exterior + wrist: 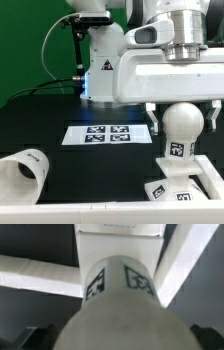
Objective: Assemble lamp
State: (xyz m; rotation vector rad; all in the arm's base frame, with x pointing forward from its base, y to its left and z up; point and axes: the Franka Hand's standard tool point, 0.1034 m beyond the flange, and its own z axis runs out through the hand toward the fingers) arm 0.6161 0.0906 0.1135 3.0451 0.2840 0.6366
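Gripper (182, 114) sits over the bulb (183, 128), jaws spread, one finger (34, 335) on each side of the round head. We see gaps on both sides in the exterior view, so we read it as wide open and holding nothing. The wrist view is too blurred to call contact.

The bulb stands upright between the fingers, stem down on the base (205, 178) directly below the gripper. We can't tell whether it's seated or threaded in.

Risks as we judge them:
- The head is round and smooth. If we close above or below its widest line, it squirts out or gets levered sideways.
- If the close isn't centred, one finger lands first, shoves the bulb and tilts it on the base.
- If the next move is a twist, a tilted stem can jam. We see white rails bracing the base in a corner, but it may still spin or slide with the bulb instead.
- If we retreat upward with a finger dragging on the head, the bulb lifts off the base.

Further out, the marker board (105, 133) lies beyond the gripper, apart from the base. The shade (22, 172) lies on its side well away from the gripper, toward the exterior view's left. It can roll, but that's no issue unless the arm sweeps that way.
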